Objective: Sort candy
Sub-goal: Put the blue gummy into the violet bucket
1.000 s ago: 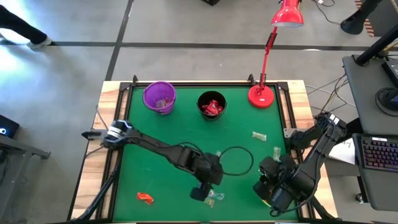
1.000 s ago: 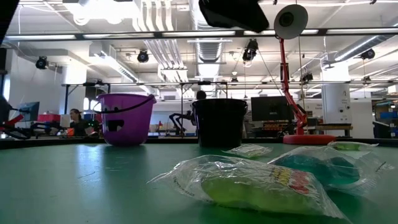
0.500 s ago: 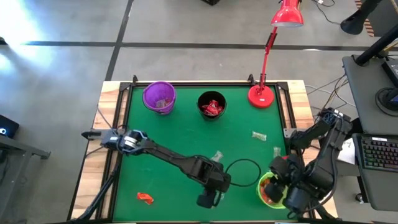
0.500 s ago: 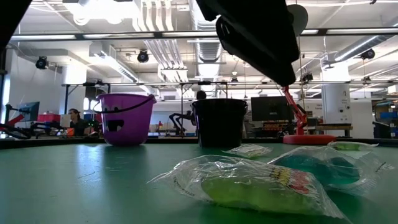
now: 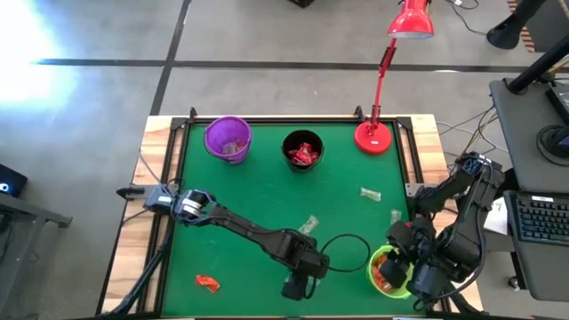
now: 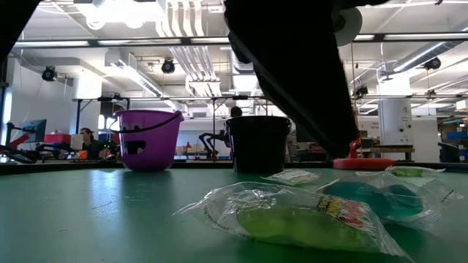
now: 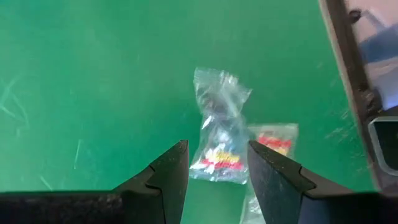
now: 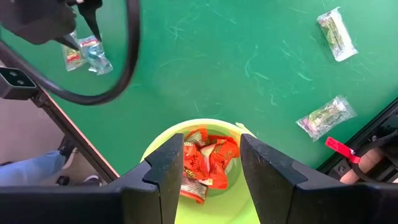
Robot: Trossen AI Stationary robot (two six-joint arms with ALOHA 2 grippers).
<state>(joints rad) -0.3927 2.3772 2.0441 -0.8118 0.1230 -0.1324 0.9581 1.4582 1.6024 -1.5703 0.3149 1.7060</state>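
The left hand hangs over the near edge of the green counter, a little left of the middle, its fingers spread apart with nothing between them. Just beyond the fingertips lies a clear-wrapped candy flat on the counter, and a second pale candy touches it on the side toward the counter's rim. Neither is touched by the hand.

The right hand is at the near right corner, directly above a light green cup holding orange-red candy. Its fingers are also spread and hold nothing.

More clear candy lies loose: one piece near the middle of the counter, one farther right, and one by the right rim. A red candy sits alone at the near left.

At the far side stand a purple cup on the left and a black cup with red candy inside, with a red lamp to their right. A black cable loops above the counter between the two arms.
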